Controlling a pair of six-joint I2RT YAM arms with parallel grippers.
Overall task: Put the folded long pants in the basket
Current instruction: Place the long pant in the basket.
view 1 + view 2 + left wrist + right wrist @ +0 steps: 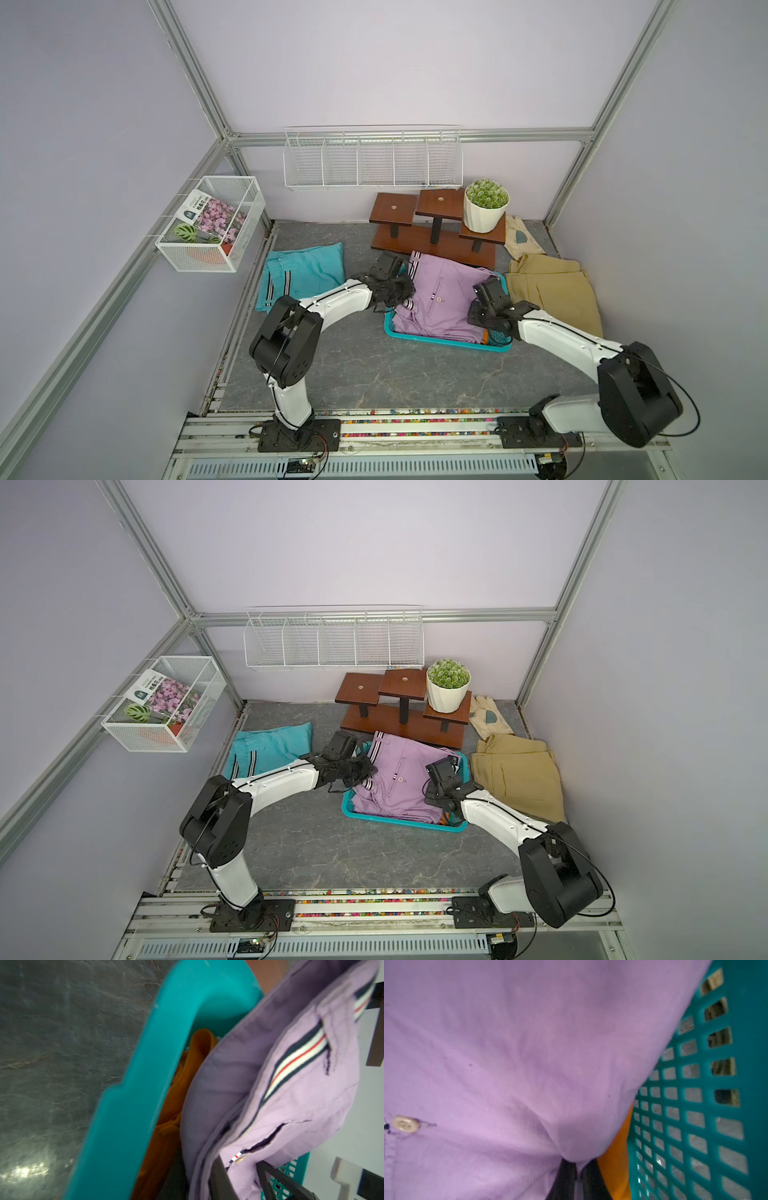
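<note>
Lilac folded trousers with striped trim [440, 297], one bundle, draped over the single teal perforated plastic basket [449, 340] mid grey stone-look worktop [374, 374], atop one orange folded bundle [164, 1147]. Pinched at 9 o'clock by left tool [243, 1182] and at 3 o'clock by right tool [578, 1176], both narrow on lilac cloth. Outside the basket: one teal striped-trim bundle [305, 274] at 9 o'clock, one khaki bundle [557, 297] at 3 o'clock.

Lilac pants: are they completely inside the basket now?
Partly. The lilac pants cover the orange pants in the basket, but the striped end sticks over its rim.
</note>
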